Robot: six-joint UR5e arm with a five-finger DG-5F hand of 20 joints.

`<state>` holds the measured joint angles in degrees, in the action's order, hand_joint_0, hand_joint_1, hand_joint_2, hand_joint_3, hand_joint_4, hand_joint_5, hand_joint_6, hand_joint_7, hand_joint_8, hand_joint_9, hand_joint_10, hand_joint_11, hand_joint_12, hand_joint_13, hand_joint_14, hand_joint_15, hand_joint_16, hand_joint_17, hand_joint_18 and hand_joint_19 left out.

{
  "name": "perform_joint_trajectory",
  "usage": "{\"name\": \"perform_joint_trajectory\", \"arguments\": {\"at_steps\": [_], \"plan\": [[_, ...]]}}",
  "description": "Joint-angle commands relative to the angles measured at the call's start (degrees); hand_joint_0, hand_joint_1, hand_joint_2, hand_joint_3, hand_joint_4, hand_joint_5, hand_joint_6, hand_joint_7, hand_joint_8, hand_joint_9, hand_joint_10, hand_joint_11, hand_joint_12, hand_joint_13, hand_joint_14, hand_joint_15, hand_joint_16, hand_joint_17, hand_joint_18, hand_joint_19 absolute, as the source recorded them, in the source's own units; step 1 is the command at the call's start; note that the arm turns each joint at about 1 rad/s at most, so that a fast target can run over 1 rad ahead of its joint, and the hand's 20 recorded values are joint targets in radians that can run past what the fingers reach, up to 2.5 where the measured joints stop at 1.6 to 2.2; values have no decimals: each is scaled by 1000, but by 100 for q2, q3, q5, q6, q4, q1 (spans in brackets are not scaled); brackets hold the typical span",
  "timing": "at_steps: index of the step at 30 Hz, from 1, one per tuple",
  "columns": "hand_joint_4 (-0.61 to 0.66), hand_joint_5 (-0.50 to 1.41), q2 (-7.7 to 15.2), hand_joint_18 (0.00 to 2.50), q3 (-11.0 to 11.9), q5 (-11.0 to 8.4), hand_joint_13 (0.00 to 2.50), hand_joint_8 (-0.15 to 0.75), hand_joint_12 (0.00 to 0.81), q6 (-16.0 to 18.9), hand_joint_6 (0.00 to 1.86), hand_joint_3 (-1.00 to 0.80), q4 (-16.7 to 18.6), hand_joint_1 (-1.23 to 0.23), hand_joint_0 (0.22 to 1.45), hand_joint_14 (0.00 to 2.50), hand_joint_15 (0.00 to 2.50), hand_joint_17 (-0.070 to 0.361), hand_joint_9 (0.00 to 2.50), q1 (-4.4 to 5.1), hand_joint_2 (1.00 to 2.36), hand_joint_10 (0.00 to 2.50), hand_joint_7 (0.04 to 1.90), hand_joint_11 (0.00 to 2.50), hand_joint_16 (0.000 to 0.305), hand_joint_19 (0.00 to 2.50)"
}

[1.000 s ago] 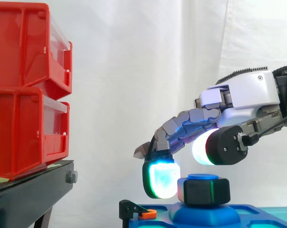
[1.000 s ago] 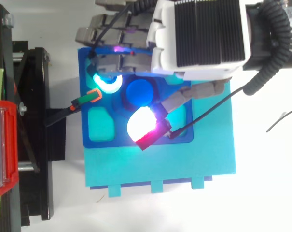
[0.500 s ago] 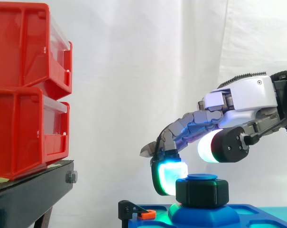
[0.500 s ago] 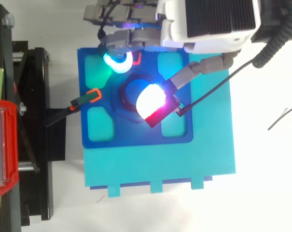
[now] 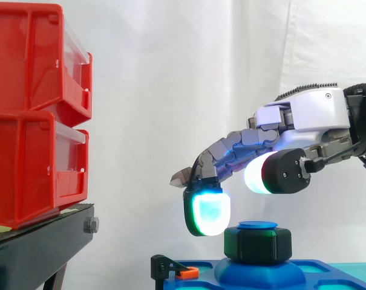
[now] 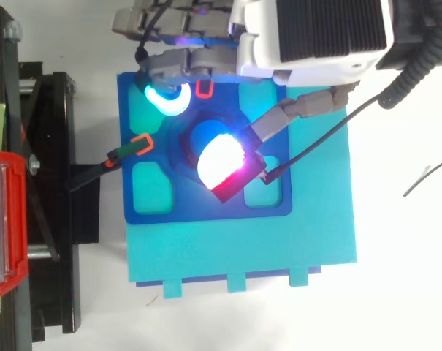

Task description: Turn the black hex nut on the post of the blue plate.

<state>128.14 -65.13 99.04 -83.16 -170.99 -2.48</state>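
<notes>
Hovering above the black hex nut on the post of the blue plate, the hand is gripping nothing, fingers loosely spread; rigid nut likely wants pinching across opposite flats.

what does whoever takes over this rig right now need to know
Hand: open, holding nothing. Its fingers arch over the black hex nut, with one glowing pad beside it, apparently not touching.
The nut sits on the post of the blue plate.
Done: hand positioned over the nut.
Left: close on the nut and turn it.
</notes>
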Motion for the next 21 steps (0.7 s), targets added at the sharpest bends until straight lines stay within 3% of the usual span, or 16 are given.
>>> {"name": "perform_joint_trajectory", "arguments": {"at_steps": [1, 3, 9, 10, 16, 21], "plan": [[187, -210, 0, 180, 0, -121, 335, 242, 372, 2, 584, -500, 30, -249, 477, 5, 112, 133, 284, 72, 1000, 0, 1121, 0, 59, 185], [184, -206, 0, 180, 0, -297, 335, 242, 372, 28, 563, -500, 30, -248, 477, 4, 109, 134, 285, 169, 1000, 0, 1153, 0, 59, 189], [191, -198, 0, 178, 0, -552, 336, 243, 374, 37, 534, -500, 4, -243, 476, 4, 109, 134, 283, 327, 1000, 0, 1192, 8, 59, 193], [187, -197, 0, 180, 0, -649, 335, 243, 374, 37, 532, -500, 4, -242, 476, 5, 112, 134, 284, 389, 1000, 0, 1193, 0, 59, 189], [185, -195, 0, 179, 0, -710, 336, 246, 374, 46, 525, -500, -66, -241, 476, 4, 113, 134, 285, 468, 1000, 0, 1208, 0, 59, 188], [183, -194, 0, 180, 0, -719, 336, 245, 374, 37, 522, -500, -102, -240, 476, 5, 113, 133, 285, 477, 1000, 0, 1212, 8, 59, 191]]}}
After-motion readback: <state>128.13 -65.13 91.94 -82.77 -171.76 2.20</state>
